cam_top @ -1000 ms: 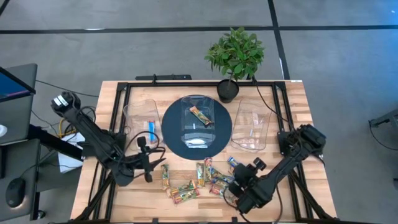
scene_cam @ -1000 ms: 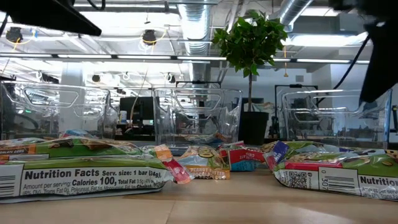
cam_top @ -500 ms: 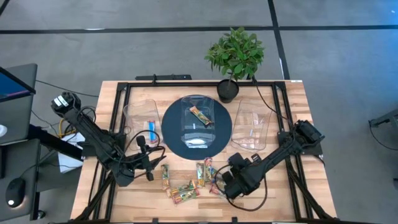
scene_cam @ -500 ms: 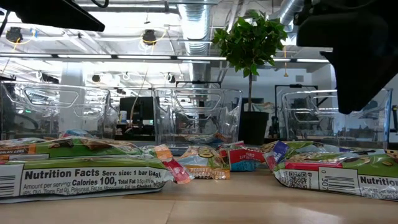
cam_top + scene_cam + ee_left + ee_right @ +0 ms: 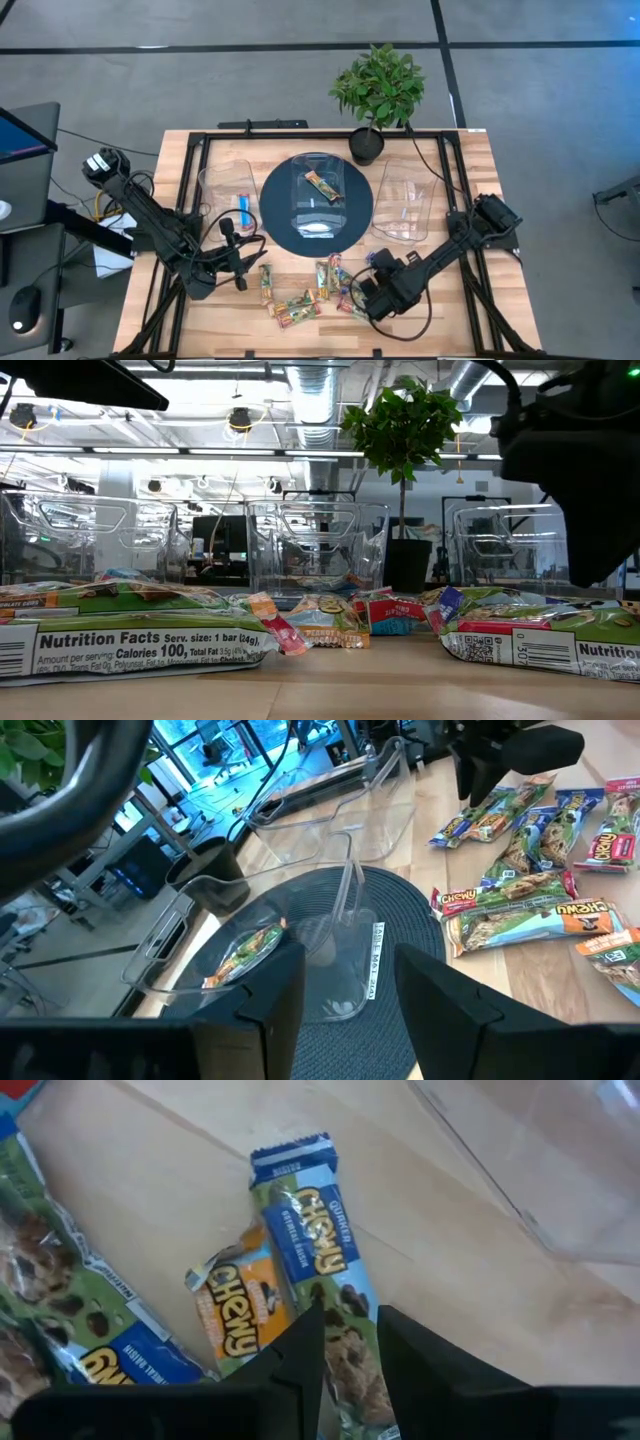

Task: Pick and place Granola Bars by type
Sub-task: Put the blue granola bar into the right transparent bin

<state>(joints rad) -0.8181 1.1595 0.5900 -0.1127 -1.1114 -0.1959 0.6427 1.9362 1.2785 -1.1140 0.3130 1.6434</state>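
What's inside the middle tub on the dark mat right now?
The middle tub holds one orange-brown granola bar, lying near its far end. The rest of its floor looks bare, though glare on the clear plastic hides some of it.
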